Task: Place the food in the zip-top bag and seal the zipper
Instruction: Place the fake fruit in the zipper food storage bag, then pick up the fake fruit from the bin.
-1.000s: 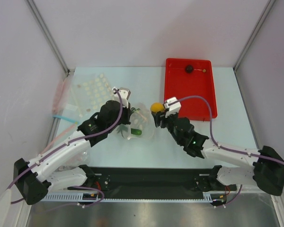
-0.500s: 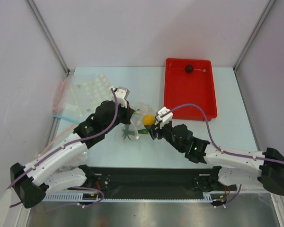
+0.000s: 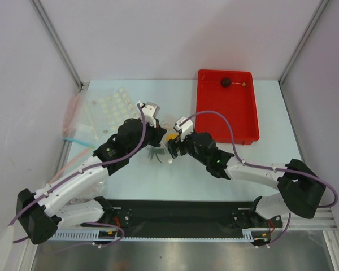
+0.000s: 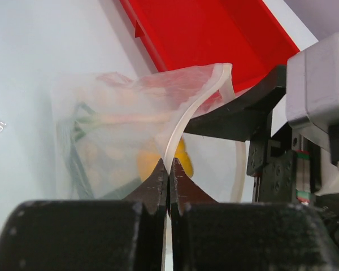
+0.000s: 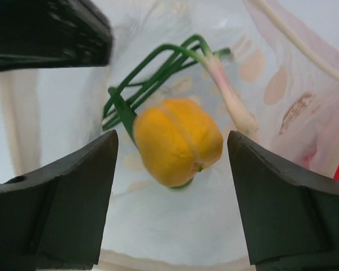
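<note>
Pale worktop [image 3: 158,180] carries the red tray [image 3: 243,107] at your 1 o'clock and the zip-top bag [image 4: 110,127] near the centre, its mouth turned toward 3 o'clock. Your left claw [image 4: 168,179] is pinched tight on the bag's rim and holds that mouth up. The left arm reaches in diagonally from 7 o'clock. Your right claw [image 3: 172,144] sits at the mouth with its fingers spread wide. The yellow lemon-like ball [image 5: 178,141] lies inside the bag between them, touched by neither, beside the thin green stalks [image 5: 152,70], whose long axis runs 7 to 1 o'clock in the right wrist view. The dark maroon ball [image 3: 226,82] sits at the tray's 12 o'clock end, toward 1 o'clock from the right claw, so I judge that arm the nearer. It lies stretched low from 4 o'clock and must back out first.
</note>
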Controlling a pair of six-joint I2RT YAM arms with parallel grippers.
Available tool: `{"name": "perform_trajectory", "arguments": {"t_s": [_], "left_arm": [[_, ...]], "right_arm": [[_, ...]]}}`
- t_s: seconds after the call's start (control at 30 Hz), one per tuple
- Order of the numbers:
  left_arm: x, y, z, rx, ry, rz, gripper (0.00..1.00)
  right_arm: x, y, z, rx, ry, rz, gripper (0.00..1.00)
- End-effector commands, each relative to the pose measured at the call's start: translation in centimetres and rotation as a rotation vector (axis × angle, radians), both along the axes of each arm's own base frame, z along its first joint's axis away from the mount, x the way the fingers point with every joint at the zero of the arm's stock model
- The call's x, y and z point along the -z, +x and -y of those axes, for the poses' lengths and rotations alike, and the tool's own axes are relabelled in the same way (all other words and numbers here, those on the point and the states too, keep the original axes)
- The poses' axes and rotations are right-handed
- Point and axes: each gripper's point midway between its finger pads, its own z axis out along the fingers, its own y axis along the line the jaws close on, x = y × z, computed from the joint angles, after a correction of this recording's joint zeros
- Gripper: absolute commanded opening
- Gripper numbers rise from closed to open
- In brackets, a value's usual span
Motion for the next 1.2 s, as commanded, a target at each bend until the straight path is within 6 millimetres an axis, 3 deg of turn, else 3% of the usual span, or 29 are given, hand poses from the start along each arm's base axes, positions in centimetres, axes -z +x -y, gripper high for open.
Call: {"name": "perform_trajectory", "arguments": {"t_s": [0.0, 0.2, 0.23, 0.33, 0.37, 0.43, 0.47, 0.53, 0.57, 0.63, 0.67, 0.7, 0.73, 0.77, 0.8, 0.87, 0.9, 0.93, 0.97, 1.03, 1.1, 1.13, 1.17], "left_arm": [[-1.5, 1.2, 0.5, -0.006, -0.047, 0.069, 0.00], [-0.4, 1.6, 0.6, -0.014, -0.017, 0.050, 0.00], [0.0, 1.7, 0.4, -0.026, -0.006, 0.042, 0.00], [0.1, 1.9, -0.6, -0.068, 0.015, 0.045, 0.00], [0.1, 1.9, -0.8, -0.076, 0.017, 0.045, 0.00], [0.1, 1.8, -1.2, -0.086, 0.027, 0.048, 0.00], [0.1, 1.7, -1.4, -0.089, 0.025, 0.051, 0.00], [-0.1, 1.6, -1.5, -0.088, 0.027, 0.060, 0.00], [-0.2, 1.5, -1.7, -0.090, 0.025, 0.064, 0.00], [-0.2, 1.5, -1.9, -0.095, 0.028, 0.068, 0.00], [0.1, 1.4, -2.0, -0.094, 0.031, 0.065, 0.00], [0.1, 1.4, -2.2, -0.101, 0.033, 0.070, 0.00], [0.2, 1.4, -2.2, -0.104, 0.034, 0.070, 0.01], [0.3, 1.4, -2.2, -0.105, 0.038, 0.069, 0.00], [0.3, 1.5, -2.4, -0.114, 0.044, 0.070, 0.00], [0.3, 1.5, -2.7, -0.128, 0.049, 0.070, 0.00], [0.3, 1.6, -2.9, -0.138, 0.048, 0.074, 0.00], [0.1, 1.6, -3.0, -0.143, 0.041, 0.085, 0.01], [0.2, 1.6, -3.1, -0.144, 0.042, 0.088, 0.00], [0.0, 1.5, -3.3, -0.146, 0.041, 0.101, 0.00], [0.1, 1.4, -3.3, -0.133, 0.047, 0.102, 0.00], [0.3, 1.2, -3.3, -0.118, 0.055, 0.095, 0.00], [0.3, 1.2, -3.3, -0.116, 0.057, 0.094, 0.01]], "right_arm": [[-5.3, 0.1, -0.5, -0.036, 0.109, 0.066, 0.84], [-7.2, 0.0, 1.7, 0.005, 0.135, 0.035, 0.85], [-8.5, 0.3, 2.9, 0.030, 0.161, 0.051, 0.84], [-9.9, 1.6, 5.9, 0.130, 0.211, 0.047, 0.81], [-10.8, 3.0, 8.1, 0.199, 0.235, 0.059, 0.81], [-11.7, 4.9, 10.6, 0.281, 0.290, 0.042, 0.79], [-11.2, 7.2, 13.2, 0.363, 0.295, 0.031, 0.79], [-11.0, 9.3, 15.0, 0.428, 0.332, -0.001, 0.79], [-10.2, 11.6, 16.9, 0.496, 0.331, -0.020, 0.80], [-9.3, 13.9, 18.4, 0.562, 0.347, -0.049, 0.81], [-10.0, 15.2, 19.0, 0.590, 0.369, -0.036, 0.82], [-7.8, 17.1, 20.5, 0.664, 0.353, -0.063, 0.82], [-7.2, 18.1, 21.1, 0.697, 0.360, -0.069, 0.83], [-8.3, 19.4, 21.9, 0.744, 0.403, -0.046, 0.83], [-5.8, 21.1, 22.6, 0.793, 0.381, -0.084, 0.83], [-4.5, 23.4, 23.7, 0.876, 0.355, -0.092, 0.84], [-6.7, 25.2, 23.9, 0.902, 0.382, -0.054, 0.84], [-3.4, 27.0, 24.1, 0.944, 0.330, -0.098, 0.85], [-2.2, 27.9, 24.8, 0.997, 0.298, -0.115, 0.87], [-1.3, 31.3, 25.3, 1.038, 0.310, -0.125, 0.90], [-0.1, 33.1, 25.5, 1.053, 0.328, -0.164, 0.90], [-1.3, 34.3, 25.5, 1.048, 0.359, -0.150, 0.90], [0.7, 35.2, 26.2, 1.066, 0.345, -0.170, 0.90]]}}
